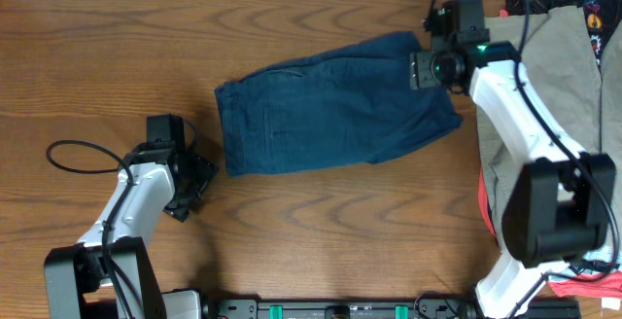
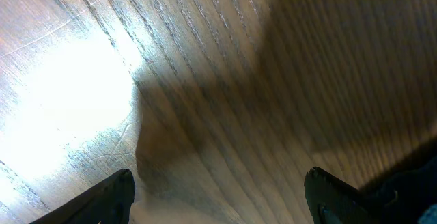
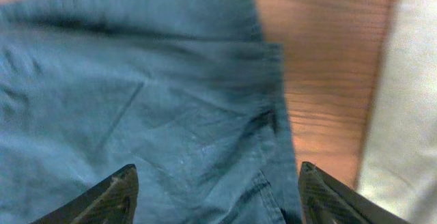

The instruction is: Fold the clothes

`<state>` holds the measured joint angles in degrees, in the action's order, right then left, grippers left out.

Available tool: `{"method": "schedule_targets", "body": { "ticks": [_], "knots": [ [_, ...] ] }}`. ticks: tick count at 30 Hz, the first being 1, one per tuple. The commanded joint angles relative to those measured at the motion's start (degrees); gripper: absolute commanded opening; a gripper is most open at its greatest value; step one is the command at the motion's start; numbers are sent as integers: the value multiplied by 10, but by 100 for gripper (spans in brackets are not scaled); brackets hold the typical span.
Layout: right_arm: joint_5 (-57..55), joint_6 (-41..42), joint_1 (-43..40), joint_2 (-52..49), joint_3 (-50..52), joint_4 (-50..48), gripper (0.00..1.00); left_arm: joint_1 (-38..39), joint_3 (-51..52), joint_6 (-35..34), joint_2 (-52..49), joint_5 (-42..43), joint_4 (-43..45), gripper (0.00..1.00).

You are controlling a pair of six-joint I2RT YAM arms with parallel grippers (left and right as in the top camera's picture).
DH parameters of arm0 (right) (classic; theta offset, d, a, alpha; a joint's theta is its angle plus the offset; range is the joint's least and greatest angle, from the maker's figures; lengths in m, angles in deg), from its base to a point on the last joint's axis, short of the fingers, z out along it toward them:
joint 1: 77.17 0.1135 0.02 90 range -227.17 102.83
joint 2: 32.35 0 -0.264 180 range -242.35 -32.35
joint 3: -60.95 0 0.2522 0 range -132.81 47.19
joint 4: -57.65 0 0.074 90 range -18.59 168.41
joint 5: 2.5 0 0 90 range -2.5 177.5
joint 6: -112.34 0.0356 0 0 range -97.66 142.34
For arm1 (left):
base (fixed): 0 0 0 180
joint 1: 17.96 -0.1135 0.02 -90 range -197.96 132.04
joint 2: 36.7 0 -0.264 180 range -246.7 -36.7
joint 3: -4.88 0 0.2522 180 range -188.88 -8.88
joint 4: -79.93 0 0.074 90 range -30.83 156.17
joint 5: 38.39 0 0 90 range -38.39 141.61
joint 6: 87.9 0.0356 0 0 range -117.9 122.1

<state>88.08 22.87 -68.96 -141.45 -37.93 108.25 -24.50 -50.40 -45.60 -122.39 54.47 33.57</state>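
Note:
The navy blue shorts [image 1: 330,110] lie folded flat in the middle of the wooden table. My right gripper [image 1: 439,66] hovers over their right end; it is open and empty, with the blue cloth [image 3: 171,115] and a seam filling the space between its fingers [image 3: 217,193]. My left gripper [image 1: 199,178] is open and empty, just left of the shorts' lower-left corner. Its wrist view shows bare wood between the fingers [image 2: 220,197] and a dark bit of cloth [image 2: 410,190] at the right edge.
A khaki-beige garment [image 1: 554,76] lies at the right edge of the table, also pale in the right wrist view [image 3: 410,101]. A black garment with red print [image 1: 583,3] lies at the far right corner. Wooden table [image 1: 117,56] spreads to the left.

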Motion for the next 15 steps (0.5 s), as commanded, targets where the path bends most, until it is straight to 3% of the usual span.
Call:
{"method": "schedule_targets", "body": {
  "ticks": [1, 7, 9, 11, 13, 15],
  "knots": [
    [28, -104, 6, -45, 2, -8, 75, 0, 0, 10, 1, -3, -2, 81],
    [29, -209, 7, -97, 2, -56, 74, 0, 0, 10, 1, -3, -2, 81],
    [24, -219, 7, -109, 2, -82, 76, 0, 0, 10, 1, -3, -2, 81],
    [19, -218, 7, -117, 2, -111, 72, 0, 0, 10, 1, -3, -1, 82],
    [18, -218, 7, -121, 2, -140, 59, 0, 0, 10, 1, -3, -1, 81],
    [18, -218, 7, -123, 2, -165, 33, 0, 0, 10, 1, -3, -1, 81]
  ]
}}
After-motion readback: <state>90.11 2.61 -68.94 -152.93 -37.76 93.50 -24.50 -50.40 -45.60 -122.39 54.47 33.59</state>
